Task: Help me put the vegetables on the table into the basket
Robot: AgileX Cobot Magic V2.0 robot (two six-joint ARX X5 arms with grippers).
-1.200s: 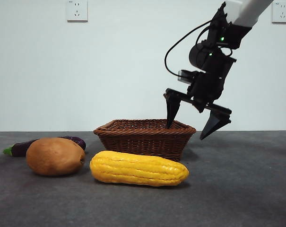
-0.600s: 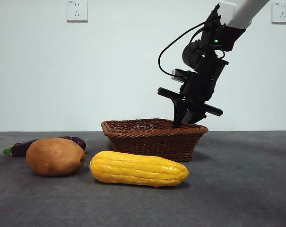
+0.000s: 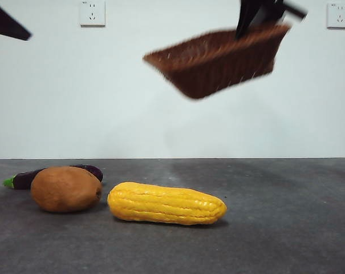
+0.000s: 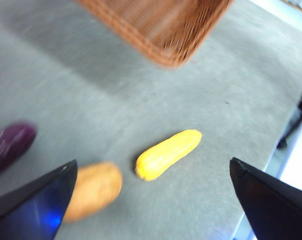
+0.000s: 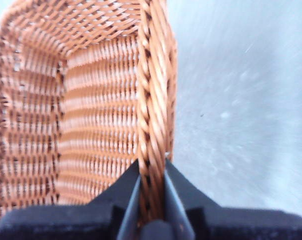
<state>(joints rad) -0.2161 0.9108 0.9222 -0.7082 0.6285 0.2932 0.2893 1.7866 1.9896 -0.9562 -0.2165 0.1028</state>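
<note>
The dark brown woven wicker basket (image 3: 218, 60) is motion-blurred. The slim dark purple eggplant (image 3: 25, 177) is partly hidden behind the rounded brown potato (image 3: 66, 189). The black tip (image 3: 7, 23), probably a gripper jaw, is cut off at the frame corner.

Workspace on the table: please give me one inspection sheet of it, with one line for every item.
Surface: dark grey table, matte.
Job's things: basket lifted in the air, tilted, empty; corn, potato and eggplant lie on the table.
Clutter: nothing seen.
Grippers: right gripper shut on the basket rim; left gripper open, high over the vegetables, holding nothing.
Cables: nothing seen.
Surroundings: white wall with two sockets.
</note>
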